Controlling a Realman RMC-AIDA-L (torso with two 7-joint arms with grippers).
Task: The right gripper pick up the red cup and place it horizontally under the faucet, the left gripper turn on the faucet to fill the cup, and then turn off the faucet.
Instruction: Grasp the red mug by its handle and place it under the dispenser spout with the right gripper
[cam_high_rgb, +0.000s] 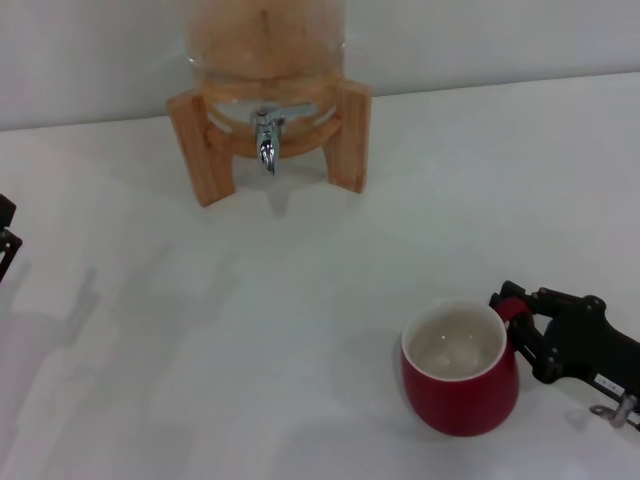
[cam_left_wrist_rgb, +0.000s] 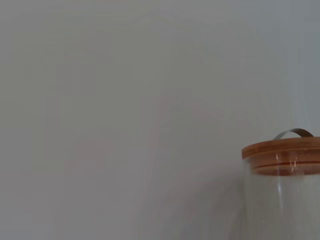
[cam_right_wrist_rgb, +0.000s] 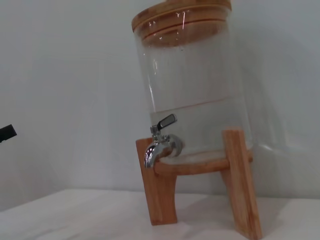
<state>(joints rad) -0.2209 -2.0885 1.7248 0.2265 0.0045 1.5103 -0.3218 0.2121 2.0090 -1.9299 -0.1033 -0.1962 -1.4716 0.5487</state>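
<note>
- Upright, the red cup is held just above the white tabletop near its front edge, toward the right side, with its off-white inside open to the head view.
- Right beside it, the right gripper lies low at the cup's handle side; its black fingers sit around the small red handle, closed on it as far as the head view shows.
- Farther back, near the rear edge, the faucet hangs with its spout down from the clear dispenser, well apart from the cup.
- Wooden stand legs carry the dispenser, which has a wooden lid and is partly filled with water.
- At the tabletop's left edge, the left gripper barely shows; whether it is open or closed I cannot tell.
</note>
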